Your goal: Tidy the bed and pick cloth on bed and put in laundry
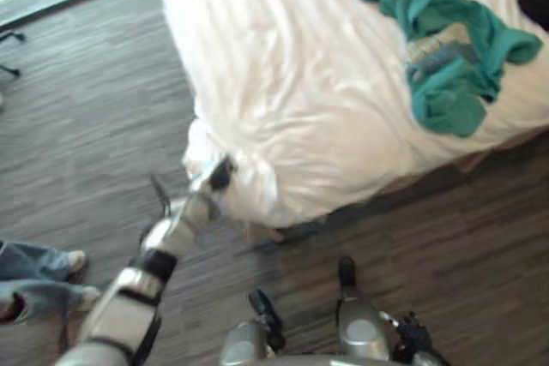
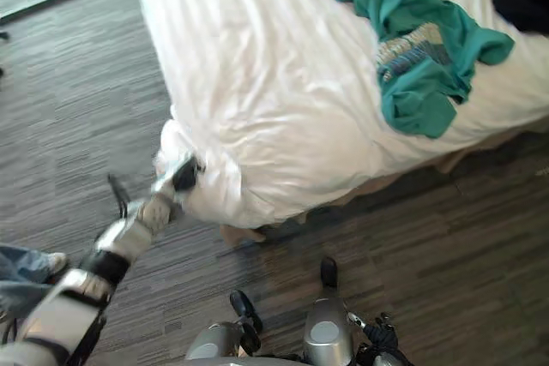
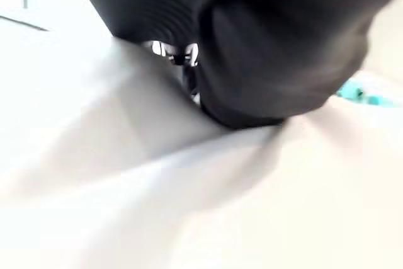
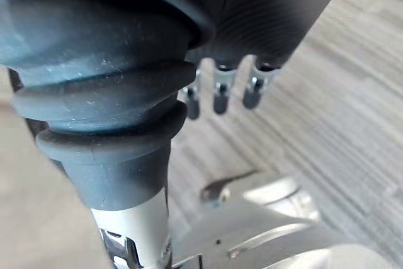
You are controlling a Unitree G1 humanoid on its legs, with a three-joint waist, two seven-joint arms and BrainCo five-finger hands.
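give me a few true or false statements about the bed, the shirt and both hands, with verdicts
1. The teal shirt lies on the white bedding. True.
2. The left hand is on the shirt. False: it is at the bed's near corner, against the white bedding and well apart from the shirt.
3. The right hand holds a piece of cloth. False: it hangs over the wood floor with nothing in it.
4. A person's legs in jeans show on the floor to the robot's left. True.
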